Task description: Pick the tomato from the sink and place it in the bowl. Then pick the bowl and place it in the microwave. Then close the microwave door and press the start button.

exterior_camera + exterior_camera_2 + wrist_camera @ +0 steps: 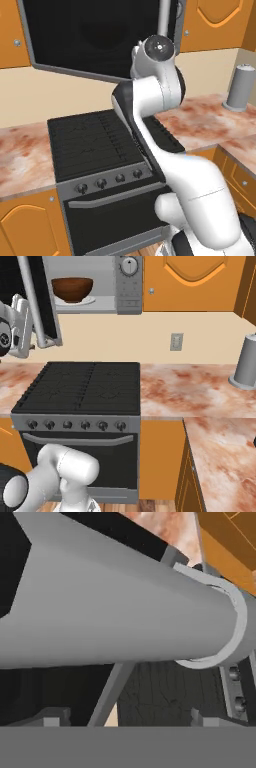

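The mottled red-and-cream stone bench (200, 386) runs across the room under orange wooden cabinets (190, 281). Set into it is the black stove (85, 387), with a row of round knobs along its grey front. In the right base view the grey boxy microwave (127, 286) hangs at about 11 o'clock above the stove, its pale interior exposed. The microwave door (95, 35), a large black glass panel in a grey frame, is swung open; in the left base view it covers the upper part of the picture. Its long grey cylindrical bar handle (115, 607) lies very close across the hand view.

The white robot arm (165, 150) rises from 5 o'clock in the left base view and reaches up to the door's edge. The hand (127, 719) sits right at the bar, its two grey fingertips (50, 717) standing wide apart at 7 and 5 o'clock below the bar; I cannot tell whether they touch it.

The wide dark brown wooden bowl (72, 288) stands upright on the white round turntable plate (75, 301) inside the microwave. A grey cylindrical canister (247, 361) stands on the bench at 3 o'clock. A small pale wall socket (176, 341) sits on the cream wall right of the stove.
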Controlling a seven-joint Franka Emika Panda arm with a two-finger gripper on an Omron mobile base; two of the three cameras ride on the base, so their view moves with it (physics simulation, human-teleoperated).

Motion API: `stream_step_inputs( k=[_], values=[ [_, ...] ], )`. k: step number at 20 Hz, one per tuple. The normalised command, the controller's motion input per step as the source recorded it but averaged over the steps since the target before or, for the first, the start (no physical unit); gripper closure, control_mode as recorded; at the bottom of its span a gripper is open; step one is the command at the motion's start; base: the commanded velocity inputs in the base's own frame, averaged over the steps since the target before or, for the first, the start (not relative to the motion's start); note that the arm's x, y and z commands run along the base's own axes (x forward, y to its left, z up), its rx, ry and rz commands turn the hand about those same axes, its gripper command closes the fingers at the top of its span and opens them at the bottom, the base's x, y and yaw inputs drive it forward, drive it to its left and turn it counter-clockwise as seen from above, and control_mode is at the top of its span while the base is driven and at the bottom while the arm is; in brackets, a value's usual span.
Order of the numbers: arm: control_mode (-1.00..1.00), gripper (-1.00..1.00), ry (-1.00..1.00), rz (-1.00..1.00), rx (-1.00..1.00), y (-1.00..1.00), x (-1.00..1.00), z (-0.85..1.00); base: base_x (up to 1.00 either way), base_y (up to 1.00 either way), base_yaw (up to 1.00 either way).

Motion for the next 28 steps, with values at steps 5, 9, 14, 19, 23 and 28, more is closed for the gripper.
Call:
stream_step_inputs(
  k=[5,9,14,19,23,28],
  values=[
    [-1.00,-1.00,0.00,0.07,-0.04,-0.27,1.00,0.30,0.00,0.00,0.00],
    [-1.00,-1.00,0.00,0.03,-0.02,-0.10,1.00,0.20,0.00,0.00,0.00],
    [-1.00,-1.00,0.00,0.03,-0.01,-0.04,1.00,0.10,0.00,0.00,0.00],
    [-1.00,-1.00,0.01,0.03,0.00,-0.01,0.86,0.08,0.00,0.00,0.00],
    [-1.00,-1.00,0.02,0.02,0.00,0.00,0.65,0.09,0.00,0.00,0.00],
    [-1.00,-1.00,0.06,0.03,0.00,-0.04,0.63,0.06,0.00,0.00,0.00]
  ],
)
